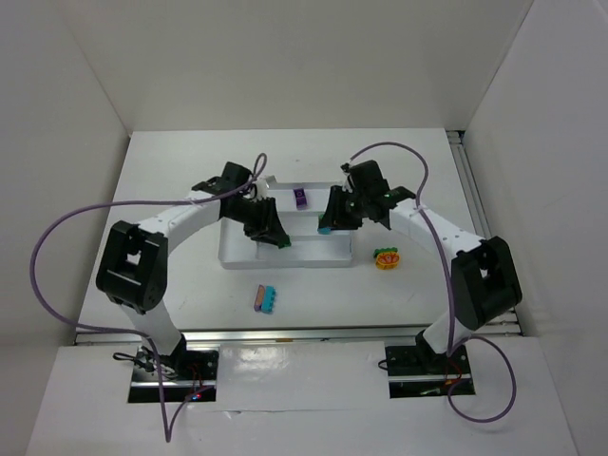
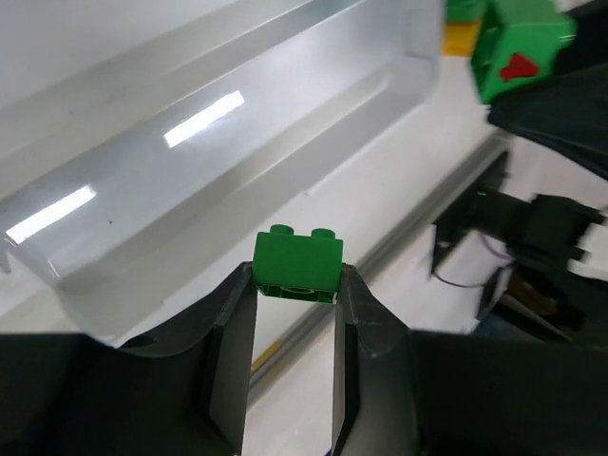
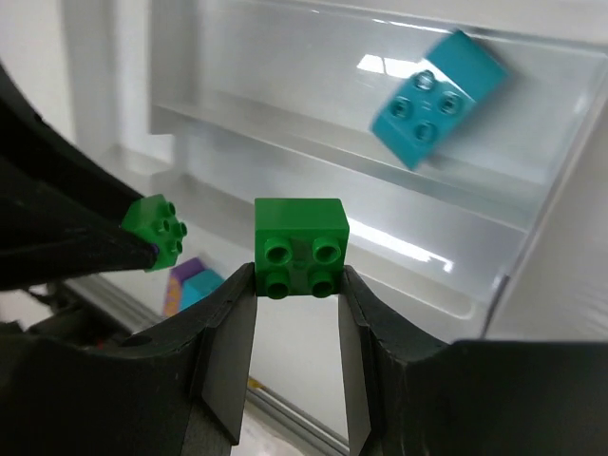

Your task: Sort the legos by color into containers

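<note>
**We are holding two green bricks over the tray, one in each pincer.**

We are working the drop-off step. The left pincer (image 2: 295, 285) is clamped on the left green brick (image 2: 297, 268), and the right pincer (image 3: 299, 277) is clamped on the right green brick (image 3: 301, 249). Both are hanging close together above the tray (image 1: 249, 263). A purple brick (image 1: 300, 197) is sitting in the far section, and a cyan brick (image 3: 437, 95) is showing, blurred, in a long one. We are judging that green needs a section free of both. The pincers are nearly facing each other and the dividers are low, so we are favouring releasing both together. An orange-and-green stack (image 1: 387, 257) and a cyan-and-purple stack (image 1: 266, 299) are waiting on the table.
</note>
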